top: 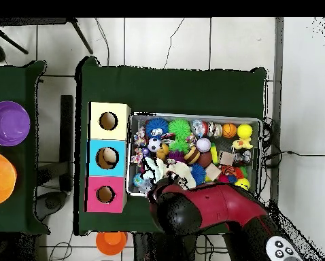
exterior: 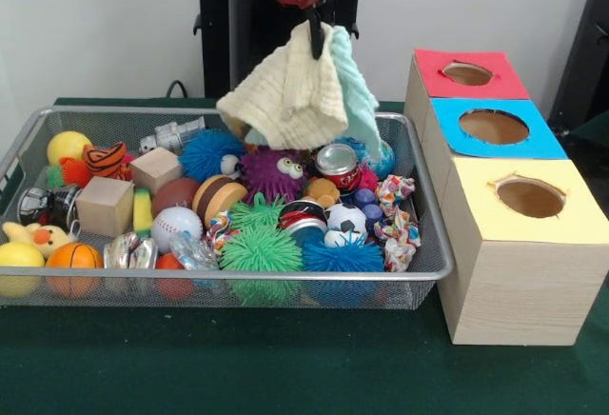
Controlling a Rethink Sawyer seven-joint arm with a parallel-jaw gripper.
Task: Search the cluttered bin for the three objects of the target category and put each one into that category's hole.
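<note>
The wire mesh bin (exterior: 238, 273) holds many toys. My gripper (exterior: 316, 42) hangs above the bin's far right part, shut on a cream cloth (exterior: 285, 101) with a mint cloth (exterior: 354, 91) behind it; both dangle clear of the toys. A yellow duckling (exterior: 33, 237) lies at the bin's near left corner and also shows in the overhead view (top: 243, 143). An orange black-striped toy (exterior: 103, 160) lies at the far left. I cannot make out a third stuffed animal. The red-surround hole (exterior: 466, 73) is the farthest one on the wooden box (exterior: 514, 282), right of the bin.
Blue-surround (exterior: 493, 127) and yellow-surround (exterior: 530, 198) holes sit nearer on the box. The bin also holds green (exterior: 260, 248) and blue (exterior: 209, 153) puffer balls, a purple spiky toy with eyes (exterior: 271, 172), wooden blocks (exterior: 105, 206), balls and a can (exterior: 336, 161).
</note>
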